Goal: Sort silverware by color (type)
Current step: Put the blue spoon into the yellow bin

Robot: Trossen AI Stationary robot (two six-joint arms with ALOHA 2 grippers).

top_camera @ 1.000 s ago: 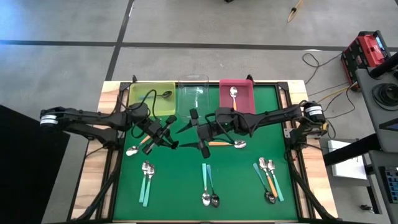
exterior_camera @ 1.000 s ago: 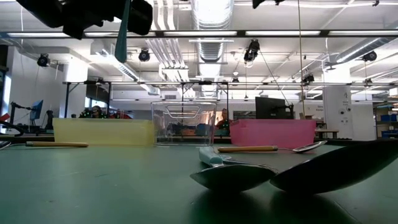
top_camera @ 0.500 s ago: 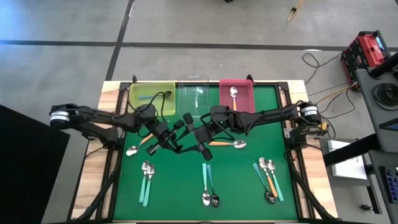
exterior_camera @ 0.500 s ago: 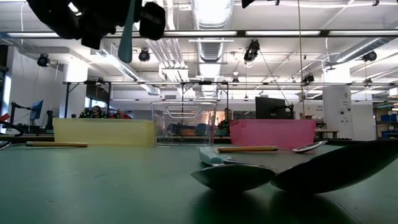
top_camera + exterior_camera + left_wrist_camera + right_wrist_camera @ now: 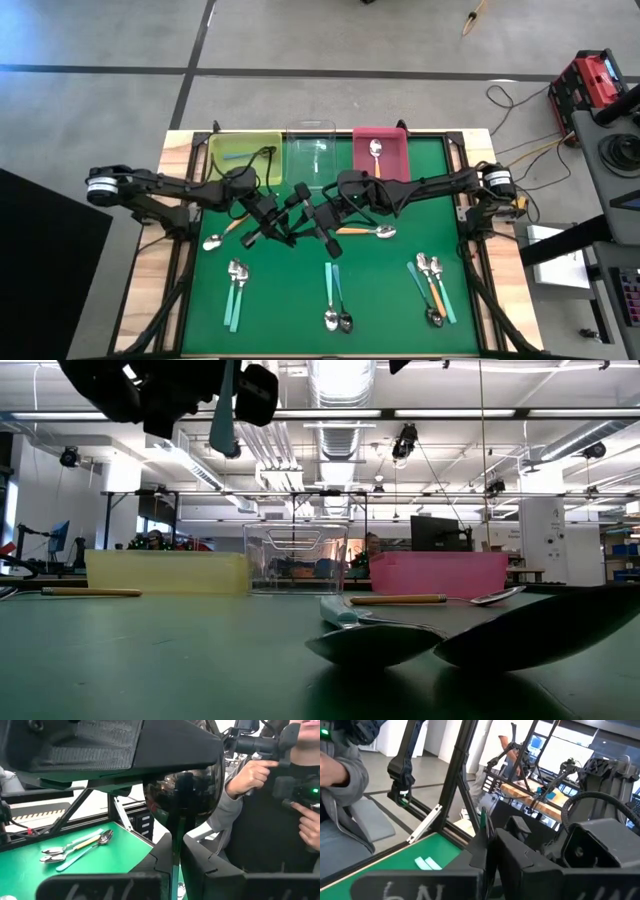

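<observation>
Handover of a teal-handled spoon above the green table [image 5: 380, 290]. The left gripper [image 5: 272, 226] and the right gripper [image 5: 318, 222] meet in mid-air over the middle of the table, in front of the clear bin [image 5: 311, 152]. In the left wrist view the left fingers [image 5: 197, 865] are closed on the thin stem of the dark-bowled spoon [image 5: 182, 795], bowl held upright; in the right wrist view the right fingers [image 5: 512, 850] are closed on the bowl of the same spoon.

The step appears to be a transfer between arms. It is done well if the receiving grip is secure before the other fingers let go, and if the arms part along the handle's line so the spoon does not twist.

The yellow bin [image 5: 243, 150] and the pink bin [image 5: 379, 152] flank the clear one; the remaining spoons [image 5: 430, 278] lie in groups on the table.
</observation>
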